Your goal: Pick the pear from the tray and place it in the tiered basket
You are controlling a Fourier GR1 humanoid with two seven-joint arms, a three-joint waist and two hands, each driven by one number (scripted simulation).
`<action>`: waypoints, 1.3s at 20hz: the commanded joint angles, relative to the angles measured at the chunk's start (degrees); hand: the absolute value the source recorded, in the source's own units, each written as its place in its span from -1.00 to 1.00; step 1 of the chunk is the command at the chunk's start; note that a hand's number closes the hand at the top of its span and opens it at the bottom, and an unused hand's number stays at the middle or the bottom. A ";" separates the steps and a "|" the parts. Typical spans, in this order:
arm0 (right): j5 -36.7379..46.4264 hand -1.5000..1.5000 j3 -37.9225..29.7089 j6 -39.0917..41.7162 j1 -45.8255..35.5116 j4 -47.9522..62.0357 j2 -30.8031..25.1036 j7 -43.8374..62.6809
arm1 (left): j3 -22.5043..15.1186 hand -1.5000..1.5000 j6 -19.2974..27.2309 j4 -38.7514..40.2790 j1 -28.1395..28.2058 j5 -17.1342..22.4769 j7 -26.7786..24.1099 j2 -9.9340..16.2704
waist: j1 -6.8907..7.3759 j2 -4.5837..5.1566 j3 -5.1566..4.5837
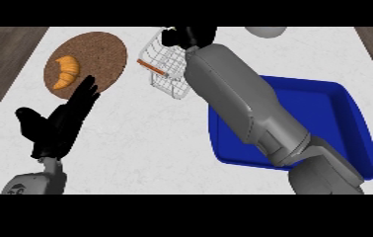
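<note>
The right hand (191,35) reached over the tiered basket (166,68) near the table's (160,142) far edge, perhaps releasing the pear; its grip was unreadable. The left hand (62,117) rested open.

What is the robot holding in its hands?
The left hand holds nothing; it rests open at the view's left. The right hand is over the wire basket, and whether it holds anything cannot be told.

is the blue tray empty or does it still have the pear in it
Empty as far as shown: the blue tray has bare floor, no pear visible, though the right forearm covers part.
</note>
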 commanded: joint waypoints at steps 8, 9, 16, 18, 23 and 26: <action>-12.23 -1.00 -8.82 -9.43 -0.69 -1.24 0.00 -8.94 | 1.83 0.00 -0.51 2.65 -0.71 0.19 -1.61 0.42 | -0.73 0.08 0.04; -13.12 -1.00 -11.44 -10.37 -1.56 -1.45 -0.20 -10.82 | 1.88 0.00 -1.05 2.87 -0.69 0.42 -1.39 0.76 | -0.88 0.17 0.06; -20.90 -1.00 -19.79 -15.60 3.80 -11.79 -0.78 -18.55 | 4.34 0.00 -3.15 2.95 1.60 2.27 -3.17 2.38 | -2.16 -0.37 0.09; -20.56 -1.00 -20.32 -16.45 4.33 -13.49 -1.79 -18.17 | 1.43 0.00 1.13 2.77 -0.55 -1.15 -1.16 -0.87 | -3.03 -0.65 0.10; -20.07 -1.00 -22.26 -15.38 10.46 -22.35 -8.94 -16.29 | 4.51 0.00 -1.19 1.91 2.50 1.05 -2.64 1.47 | -4.26 -1.25 0.07; -19.31 -1.00 -22.30 -14.66 18.00 -28.09 -12.18 -15.29 | 5.80 0.00 -2.27 3.15 3.83 1.67 -4.06 2.16 | -4.77 -1.27 0.05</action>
